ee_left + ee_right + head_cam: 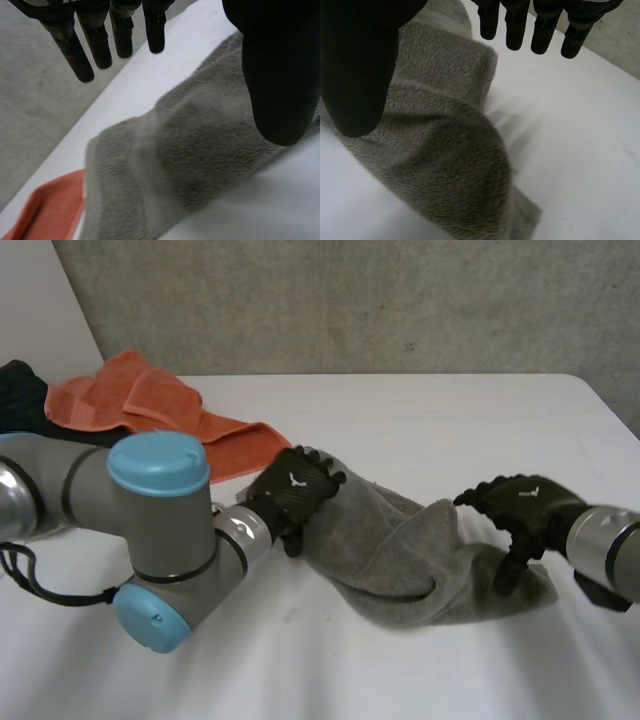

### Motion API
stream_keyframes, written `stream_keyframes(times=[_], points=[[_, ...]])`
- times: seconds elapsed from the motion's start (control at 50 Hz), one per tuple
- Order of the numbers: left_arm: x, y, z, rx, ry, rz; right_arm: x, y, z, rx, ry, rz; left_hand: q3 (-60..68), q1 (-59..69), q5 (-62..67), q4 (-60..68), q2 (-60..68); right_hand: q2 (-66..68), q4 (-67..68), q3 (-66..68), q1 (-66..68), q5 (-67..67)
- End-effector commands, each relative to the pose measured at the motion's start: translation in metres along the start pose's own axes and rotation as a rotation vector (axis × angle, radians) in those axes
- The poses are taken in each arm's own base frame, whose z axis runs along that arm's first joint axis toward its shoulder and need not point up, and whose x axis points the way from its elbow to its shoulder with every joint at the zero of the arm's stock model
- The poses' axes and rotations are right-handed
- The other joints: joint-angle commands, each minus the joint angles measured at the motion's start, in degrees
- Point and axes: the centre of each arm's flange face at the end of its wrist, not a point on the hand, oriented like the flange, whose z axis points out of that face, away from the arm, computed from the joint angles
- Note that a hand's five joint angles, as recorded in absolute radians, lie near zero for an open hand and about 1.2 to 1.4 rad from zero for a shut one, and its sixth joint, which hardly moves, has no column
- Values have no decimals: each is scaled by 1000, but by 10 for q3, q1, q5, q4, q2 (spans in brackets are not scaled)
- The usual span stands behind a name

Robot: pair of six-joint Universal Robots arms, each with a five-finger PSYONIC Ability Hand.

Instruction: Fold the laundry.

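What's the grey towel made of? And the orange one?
The grey towel looks like terry cloth, maybe cotton: matte, fuzzy pile, with a flat woven band near one end. The orange towel looks similar, matte and softly crumpled, though I can't be sure.

a white table (pixel 450 430) spans the middle and bottom of the frame. a grey concrete wall (pixel 400 300) runs along the top, with a paler panel (pixel 35 300) at upper left.
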Motion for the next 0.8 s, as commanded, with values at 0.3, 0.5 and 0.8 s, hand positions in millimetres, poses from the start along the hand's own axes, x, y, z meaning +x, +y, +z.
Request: stream_keyframes(times=[0.3,0.5,0.8], points=[[47,5,21,15,106,27,-29,38,29,46,-27,54,640,639,636,638,637,595,600,597,587,590],[45,6,16,-26,111,19,-24,18,20,134,8,12,-28,-29,-32,-30,-31,678,683,680,670,672],[32,9,3,-86,24,-12,-35,-24,-12,309,8,-34,7,6,3,4,3,678,683,680,670,672]])
